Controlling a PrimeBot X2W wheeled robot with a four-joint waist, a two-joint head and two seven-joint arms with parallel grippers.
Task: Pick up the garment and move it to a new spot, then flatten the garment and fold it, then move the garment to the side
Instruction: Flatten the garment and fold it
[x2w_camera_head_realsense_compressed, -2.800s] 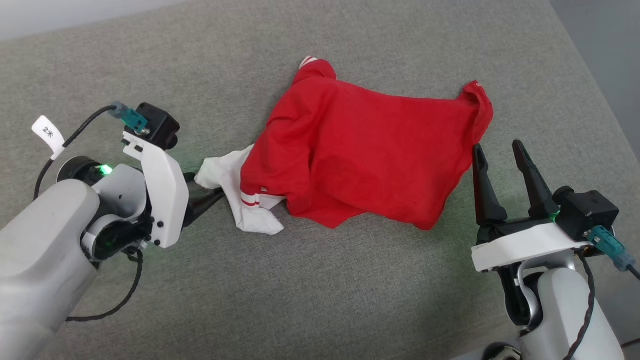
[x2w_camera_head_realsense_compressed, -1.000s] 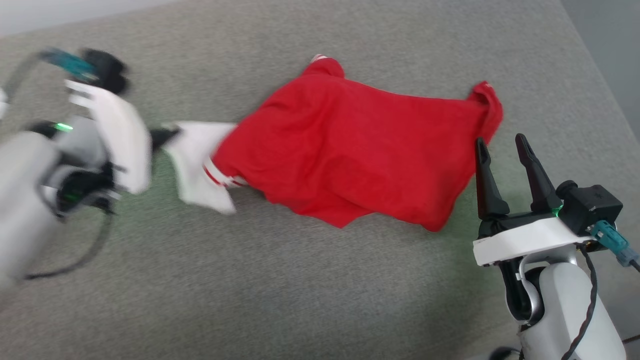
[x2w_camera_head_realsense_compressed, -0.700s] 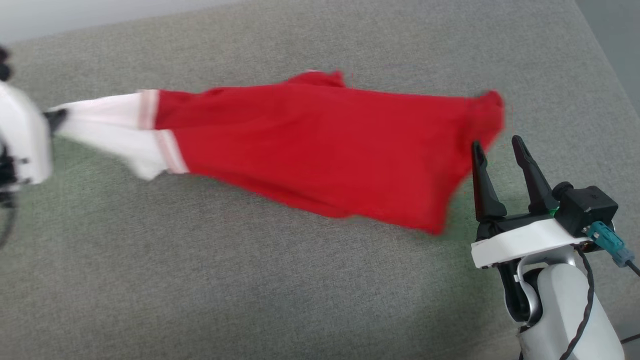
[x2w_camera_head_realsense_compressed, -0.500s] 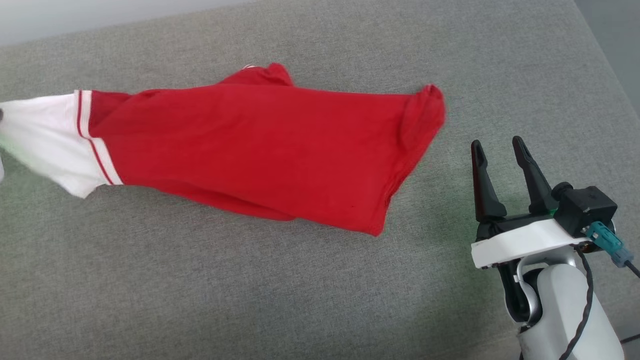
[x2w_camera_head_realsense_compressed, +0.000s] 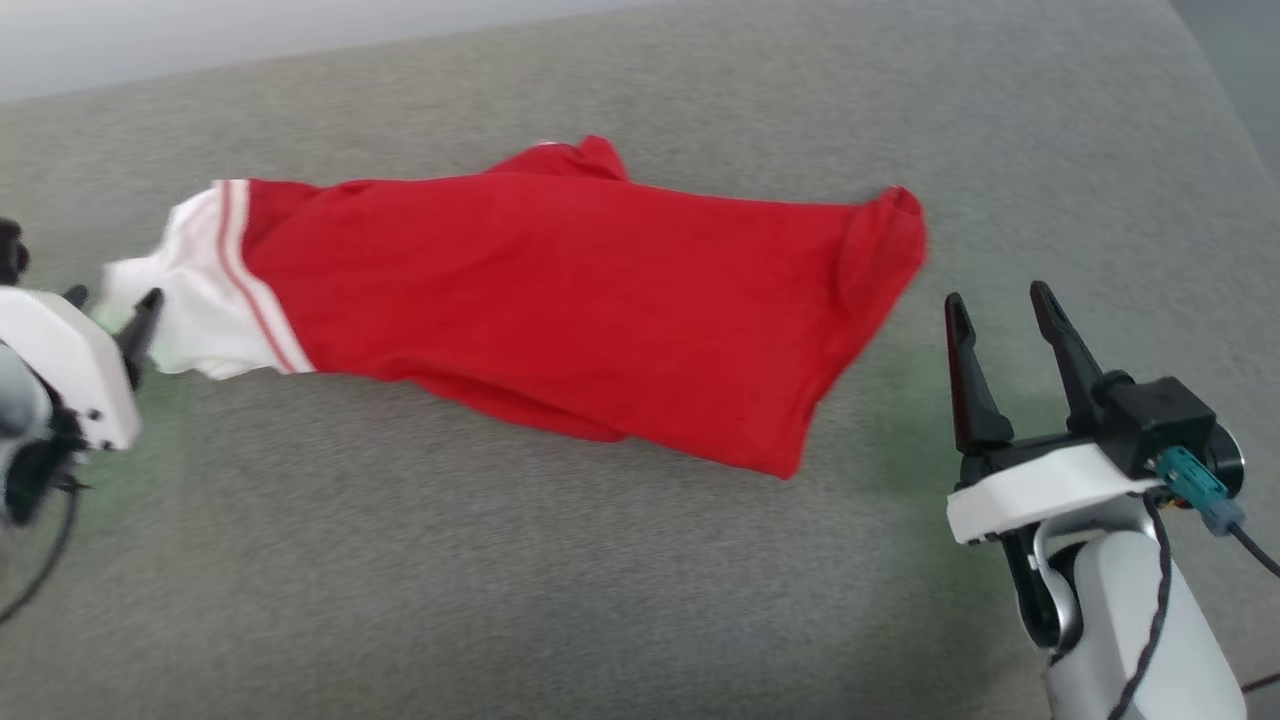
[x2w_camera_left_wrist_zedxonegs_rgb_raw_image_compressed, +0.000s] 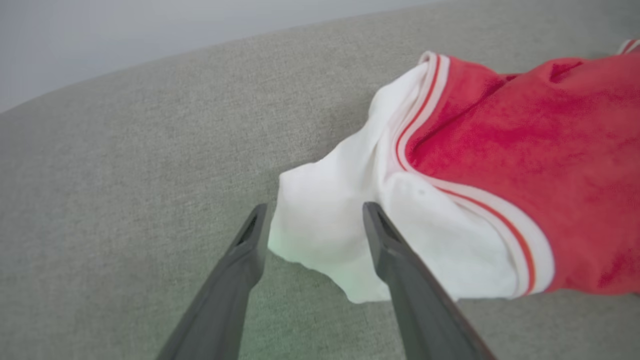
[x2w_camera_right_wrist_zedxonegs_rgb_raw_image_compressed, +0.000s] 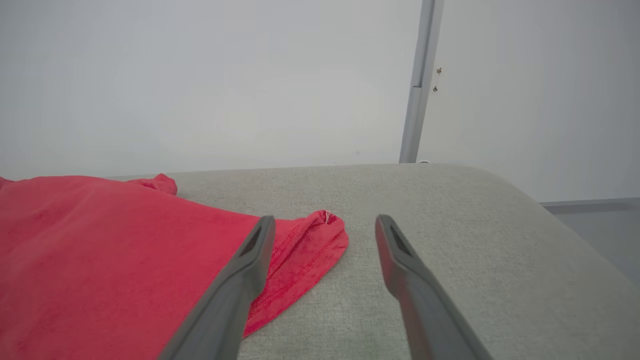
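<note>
The garment (x2w_camera_head_realsense_compressed: 560, 290) is a red jersey with a white sleeve (x2w_camera_head_realsense_compressed: 190, 300) edged in red and white stripes. It lies stretched out left to right on the grey padded surface (x2w_camera_head_realsense_compressed: 500, 580). My left gripper (x2w_camera_head_realsense_compressed: 112, 300) is at the far left, open. In the left wrist view the white sleeve end (x2w_camera_left_wrist_zedxonegs_rgb_raw_image_compressed: 325, 235) lies slack between the spread fingers of the left gripper (x2w_camera_left_wrist_zedxonegs_rgb_raw_image_compressed: 315, 210), not pinched. My right gripper (x2w_camera_head_realsense_compressed: 996, 297) stands open at the lower right, just right of the garment's red hem corner (x2w_camera_right_wrist_zedxonegs_rgb_raw_image_compressed: 320, 235), touching nothing.
The grey surface curves down at its right edge (x2w_camera_right_wrist_zedxonegs_rgb_raw_image_compressed: 540, 210), with a pale wall and a vertical strip (x2w_camera_right_wrist_zedxonegs_rgb_raw_image_compressed: 417, 100) behind it. Bare grey fabric (x2w_camera_head_realsense_compressed: 450, 600) stretches in front of the garment and between the two arms.
My left gripper pulled the garment leftward by its white sleeve, stretching it out, then opened and let the sleeve go. The head view shifted a little. The right arm stayed put.
</note>
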